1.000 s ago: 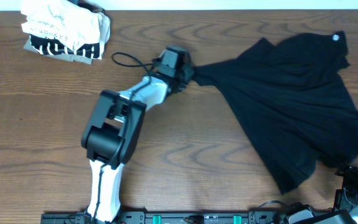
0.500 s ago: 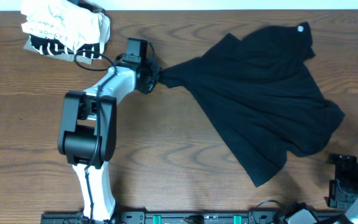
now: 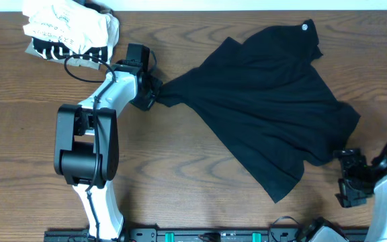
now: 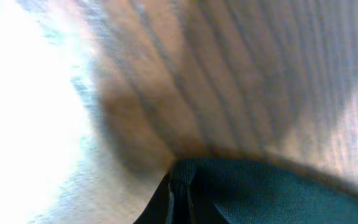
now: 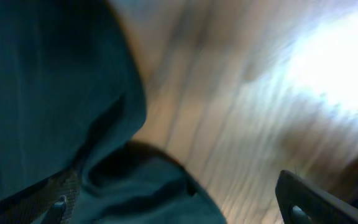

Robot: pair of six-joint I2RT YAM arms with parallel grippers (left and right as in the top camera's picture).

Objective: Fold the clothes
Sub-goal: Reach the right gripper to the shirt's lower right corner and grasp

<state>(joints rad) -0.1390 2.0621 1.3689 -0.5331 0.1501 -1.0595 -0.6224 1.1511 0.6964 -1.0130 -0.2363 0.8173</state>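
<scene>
The black shirt [image 3: 267, 107] lies spread over the middle and right of the table, its small white mark [image 3: 305, 27] at the far edge. Its left end is drawn out to a point, and my left gripper [image 3: 152, 95] is shut on that point. In the left wrist view the bunched black fabric [image 4: 241, 199] sits pinched at the left gripper [image 4: 179, 202]. My right gripper [image 3: 350, 179] stands open at the shirt's near right edge. In the right wrist view the black cloth [image 5: 48, 93] fills the left side between the open right gripper's [image 5: 179, 208] fingers [image 5: 303, 199].
A white folded bundle with black lettering [image 3: 69, 30] lies at the far left corner, just behind the left arm. Bare wooden table [image 3: 200, 175] shows in front of the shirt and to its left. The left arm's cable [image 3: 79, 64] loops near the bundle.
My left gripper has dragged the shirt leftward across the table, still shut on its corner. The right gripper has moved from the bottom right corner to the shirt's near right edge.
</scene>
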